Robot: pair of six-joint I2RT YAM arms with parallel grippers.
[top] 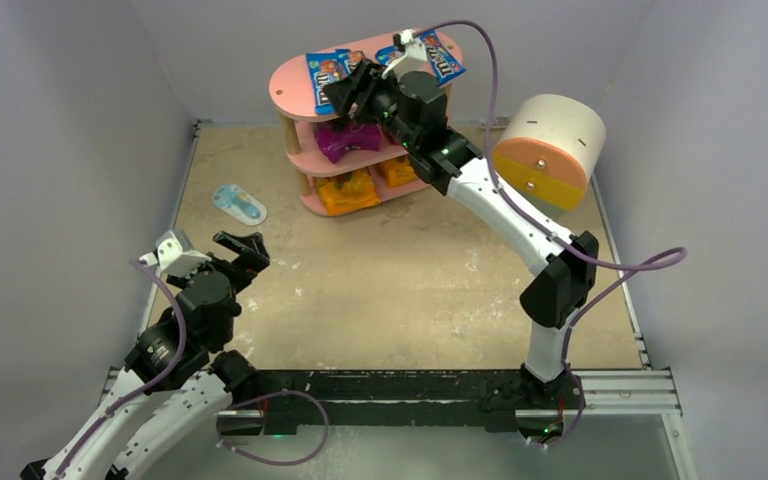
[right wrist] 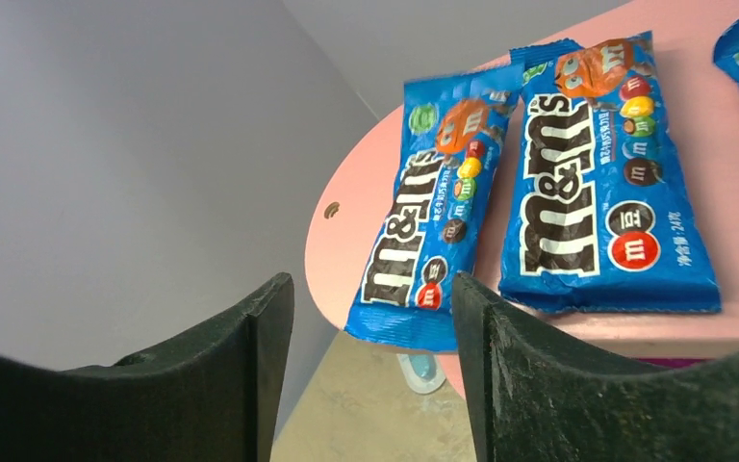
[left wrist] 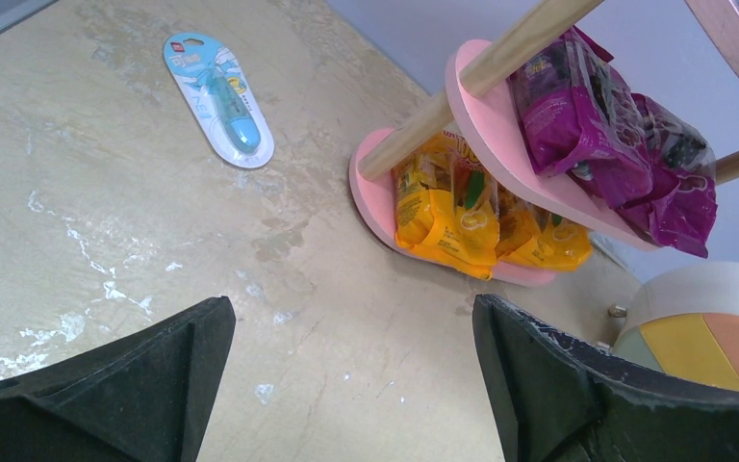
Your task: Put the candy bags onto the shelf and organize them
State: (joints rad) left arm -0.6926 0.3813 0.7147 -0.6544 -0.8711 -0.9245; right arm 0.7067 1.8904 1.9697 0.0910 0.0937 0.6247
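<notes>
Two M&M's packets (right wrist: 597, 164) lying parallel across shelf (right wrist: 342, 231) top at near edge, "m&m's" logos running lengthwise, right gripper (right wrist: 373, 289) and left gripper (left wrist: 351, 318) gaping empty

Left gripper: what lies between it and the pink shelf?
Only bare tabletop, as the left wrist view shows between the left gripper and the shelf. The blue-and-white oval packet lies off to one side.

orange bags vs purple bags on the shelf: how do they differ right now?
Orange bags sit on the bottom board of the shelf; purple bags sit on the middle board. Orange bags stay roughly within their board; one of the purple bags droops past its board's rim. Shared: glossy, two of each, side by side.
</notes>
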